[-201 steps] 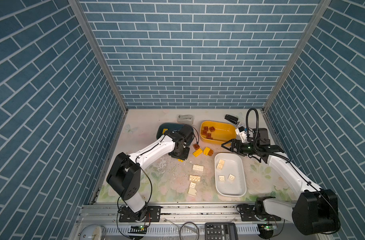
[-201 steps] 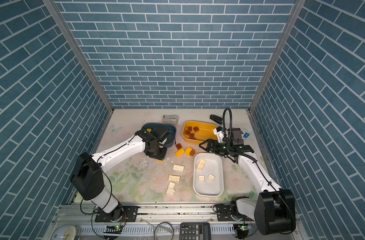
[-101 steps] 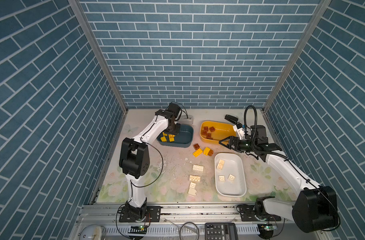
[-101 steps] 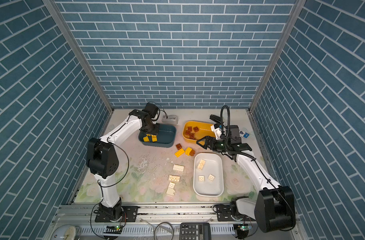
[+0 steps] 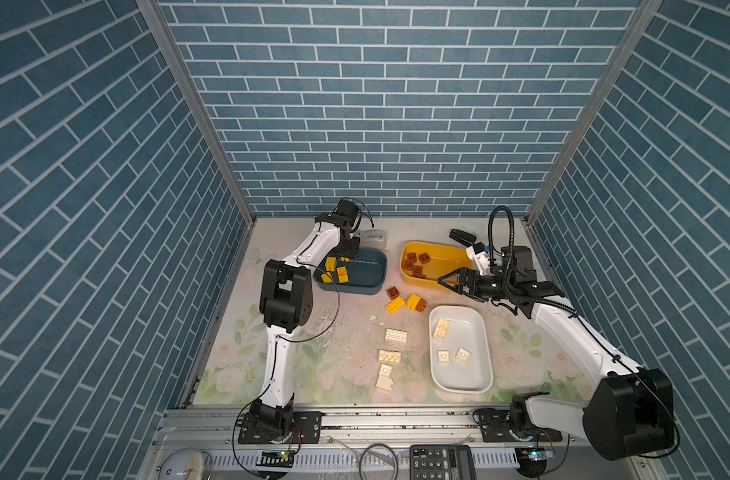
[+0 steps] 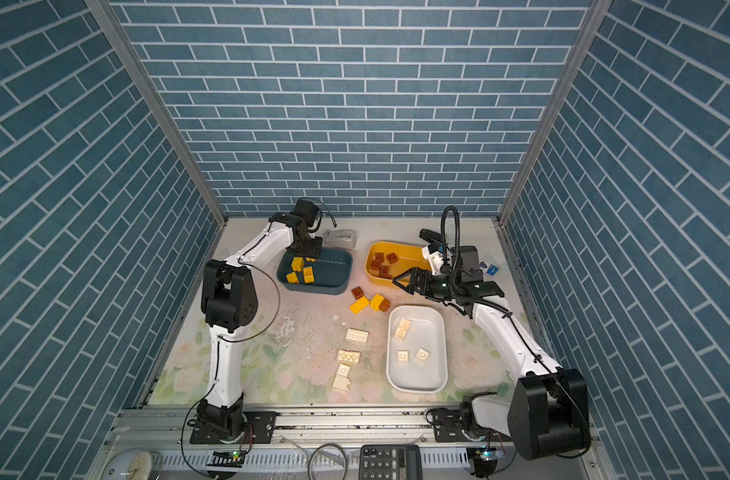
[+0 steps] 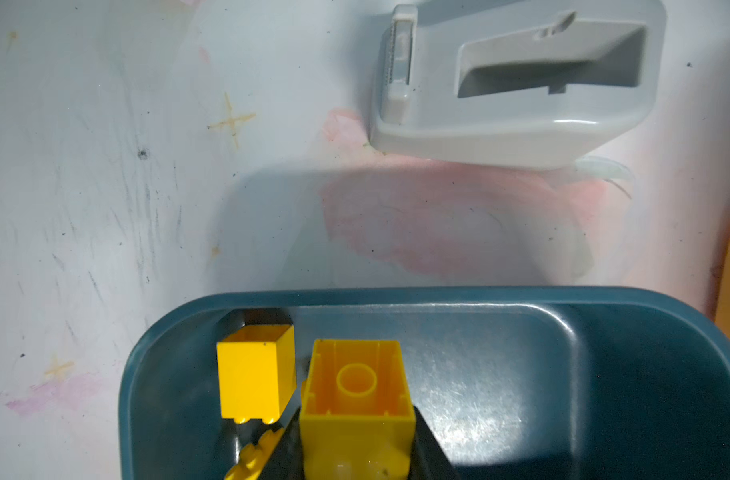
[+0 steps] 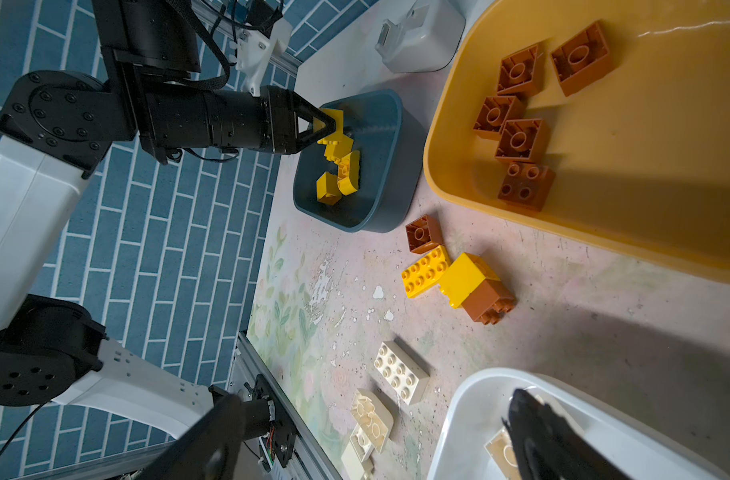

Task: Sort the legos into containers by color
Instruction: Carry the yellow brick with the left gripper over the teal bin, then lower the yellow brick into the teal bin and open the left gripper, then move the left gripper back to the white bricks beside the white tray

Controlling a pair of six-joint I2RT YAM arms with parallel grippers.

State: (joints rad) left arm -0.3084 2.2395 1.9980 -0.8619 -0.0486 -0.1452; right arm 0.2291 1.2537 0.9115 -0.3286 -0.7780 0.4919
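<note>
Yellow lego [image 7: 357, 390] in tight left fingers [image 7: 431, 457], now over blue tub [image 7: 438, 296], no longer mid-table; right fingers [image 8: 537, 436] wide, empty.

A shallow dark blue plastic tub [image 5: 373, 266] at the back left of the tabletop [image 5: 346, 332] holds several yellow studded bricks [image 5: 342, 274], and a single yellow brick [image 7: 357, 382], hollow underside showing, is pinched in the left hand [image 8: 326, 123] above its far corner; beside it a yellow plastic tub [image 5: 446, 257] holds five reddish-brown square bricks [image 5: 415, 268], four lying studs down. Nearer the front, a white plastic tub [image 5: 471, 378] holds a cream oblong brick [image 5: 441, 328] and two cream square bricks [image 5: 443, 356]. Loose between the tubs, close together, lie a reddish-brown loose brick [image 5: 393, 292], a yellow oblong brick [image 5: 395, 306] and a yellow-and-brown joined pair [image 5: 416, 302], with four cream loose bricks [image 5: 396, 335] in a rough line further forward
</note>
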